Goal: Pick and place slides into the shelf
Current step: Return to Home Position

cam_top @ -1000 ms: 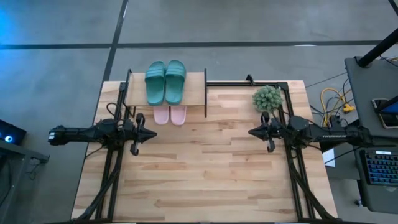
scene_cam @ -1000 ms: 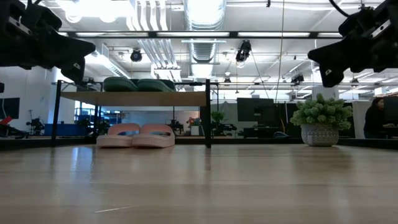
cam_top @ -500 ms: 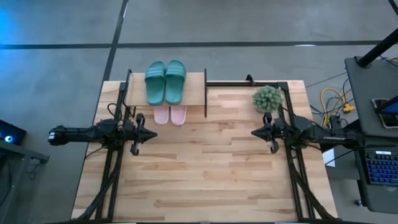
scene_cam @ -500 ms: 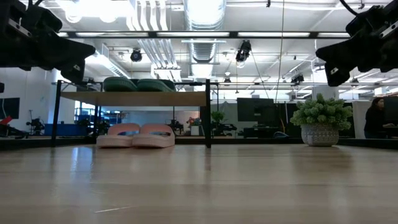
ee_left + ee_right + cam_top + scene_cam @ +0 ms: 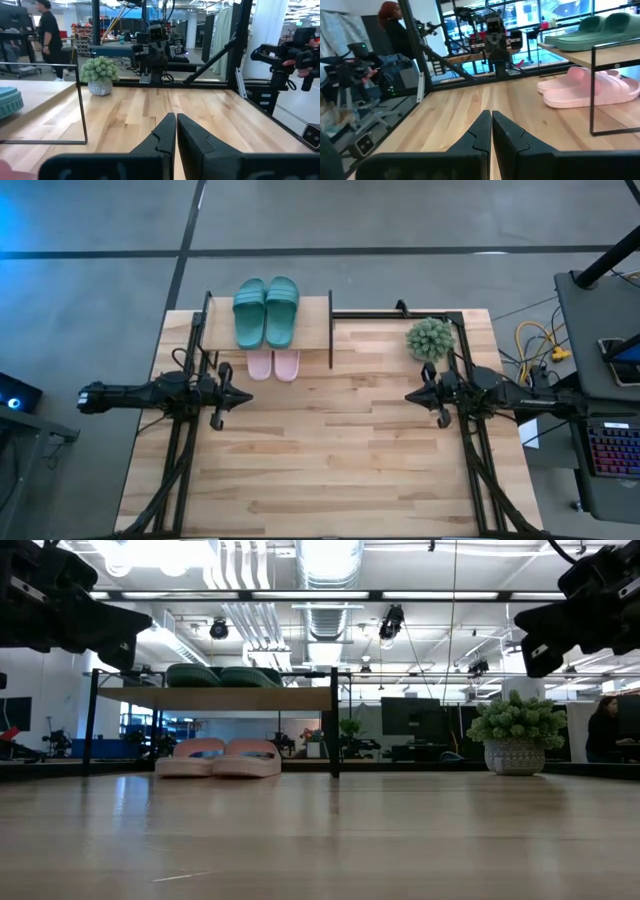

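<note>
The right end effector (image 5: pixel 410 395) has drawn slightly back toward its tabletop (image 5: pixel 330 450) edge since a second ago; the left end effector (image 5: pixel 247 396) is unmoved. Both are closed and empty. Teal slides (image 5: pixel 266 312) lie atop the shelf (image 5: pixel 315 330), pink slides (image 5: pixel 273 365) beneath.

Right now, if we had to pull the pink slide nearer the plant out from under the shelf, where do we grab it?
Take the pink slide by the end that pokes out past the shelf's top board, coming in low from the open table side. The board and the teal pair cover the rest from above, and the other pink slide lies close beside it.
</note>
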Robot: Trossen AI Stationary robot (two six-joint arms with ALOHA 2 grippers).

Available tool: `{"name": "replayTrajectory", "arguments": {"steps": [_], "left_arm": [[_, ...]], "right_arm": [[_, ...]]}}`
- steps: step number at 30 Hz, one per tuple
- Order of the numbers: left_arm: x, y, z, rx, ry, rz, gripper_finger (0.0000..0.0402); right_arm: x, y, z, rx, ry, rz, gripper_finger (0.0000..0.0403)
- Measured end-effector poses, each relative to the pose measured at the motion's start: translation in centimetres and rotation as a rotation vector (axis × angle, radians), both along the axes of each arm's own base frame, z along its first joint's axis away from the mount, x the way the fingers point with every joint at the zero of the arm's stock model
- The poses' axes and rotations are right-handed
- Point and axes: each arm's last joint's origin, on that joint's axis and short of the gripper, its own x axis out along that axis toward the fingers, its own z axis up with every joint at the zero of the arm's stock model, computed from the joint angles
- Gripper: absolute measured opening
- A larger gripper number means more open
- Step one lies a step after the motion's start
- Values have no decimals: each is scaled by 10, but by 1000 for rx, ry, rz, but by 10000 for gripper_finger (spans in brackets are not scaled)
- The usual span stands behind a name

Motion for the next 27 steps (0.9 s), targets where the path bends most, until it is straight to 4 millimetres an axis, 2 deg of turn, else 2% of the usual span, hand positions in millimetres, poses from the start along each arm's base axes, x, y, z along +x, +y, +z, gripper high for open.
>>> {"name": "replayTrajectory", "arguments": {"steps": [27], "left_arm": [[1, 0, -1, 0, 44, -1, 2]], "right_arm": [[0, 0, 0, 16, 1, 10, 9]]}}
